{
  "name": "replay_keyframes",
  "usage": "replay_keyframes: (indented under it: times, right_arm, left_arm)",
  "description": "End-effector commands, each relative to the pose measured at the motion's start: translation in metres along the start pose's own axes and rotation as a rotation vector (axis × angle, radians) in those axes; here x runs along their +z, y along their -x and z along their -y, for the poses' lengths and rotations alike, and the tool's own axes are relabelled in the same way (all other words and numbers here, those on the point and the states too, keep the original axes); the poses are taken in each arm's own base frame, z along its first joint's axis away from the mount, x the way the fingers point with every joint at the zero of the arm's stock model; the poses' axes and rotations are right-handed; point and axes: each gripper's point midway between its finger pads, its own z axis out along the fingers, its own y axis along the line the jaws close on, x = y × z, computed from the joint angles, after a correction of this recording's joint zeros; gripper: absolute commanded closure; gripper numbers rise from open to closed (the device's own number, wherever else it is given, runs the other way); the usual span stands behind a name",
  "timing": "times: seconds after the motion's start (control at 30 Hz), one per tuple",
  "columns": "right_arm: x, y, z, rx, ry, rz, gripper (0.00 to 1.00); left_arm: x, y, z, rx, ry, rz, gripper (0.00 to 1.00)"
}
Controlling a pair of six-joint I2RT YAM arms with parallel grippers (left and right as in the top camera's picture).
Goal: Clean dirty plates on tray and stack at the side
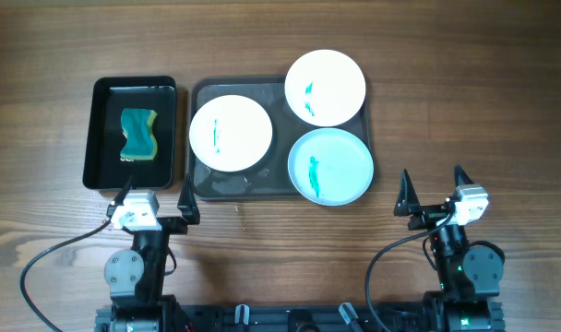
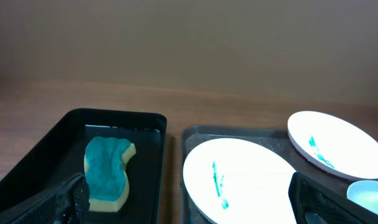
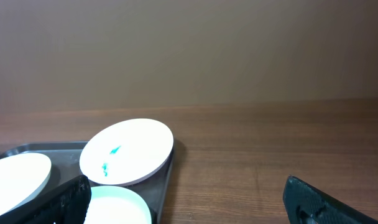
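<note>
1. The left gripper [image 1: 157, 192] and the right gripper [image 1: 433, 178] both hang with fingers spread wide. Neither pinches anything.
2. The large flat dark-grey rectangular tray [image 1: 248, 86] lies ahead of both grippers, between them. On it, a round white plate [image 1: 230, 134] sits just ahead and to the right of the left gripper. A round pale blue plate [image 1: 329, 166] sits ahead and to the left of the right gripper, and a second white plate [image 1: 325, 88] lies beyond the blue one. Each carries a teal smear, and none is stacked yet.
3. The wavy teal-and-yellow sponge [image 1: 139, 136] lies in a smaller, deeper black tray [image 1: 89, 138], ahead and slightly left of the left gripper.
4. The second white plate overhangs the tray's far rim and looks tilted from the right wrist. A downward wipe could rock it or push it off.
5. That plate and the blue one seem to touch, so lifting either may drag the other.
6. The plates are shallow and glossy, and a pinch on a thin rim could slip.
7. The black tray looks wet, so a lifted sponge may drip.
8. The brown wood-grain table [image 1: 290, 249] is otherwise bare near the grippers. Behind it stands a plain tan wall [image 3: 189, 50].
</note>
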Motion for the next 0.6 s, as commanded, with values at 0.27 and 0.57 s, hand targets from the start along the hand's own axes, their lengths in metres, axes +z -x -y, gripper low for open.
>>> replay_keyframes:
  times: [0.27, 0.57]
  right_arm:
    - [-0.0001, 0.0005, 0.0017, -0.009, -0.012, 0.004, 0.00]
    - [-0.0001, 0.0005, 0.0017, -0.009, -0.012, 0.004, 0.00]
  left_arm:
    - [-0.0002, -0.0018, -0.0017, 0.012, 0.010, 0.000, 0.00]
    - [-0.0002, -0.0018, -0.0017, 0.012, 0.010, 0.000, 0.00]
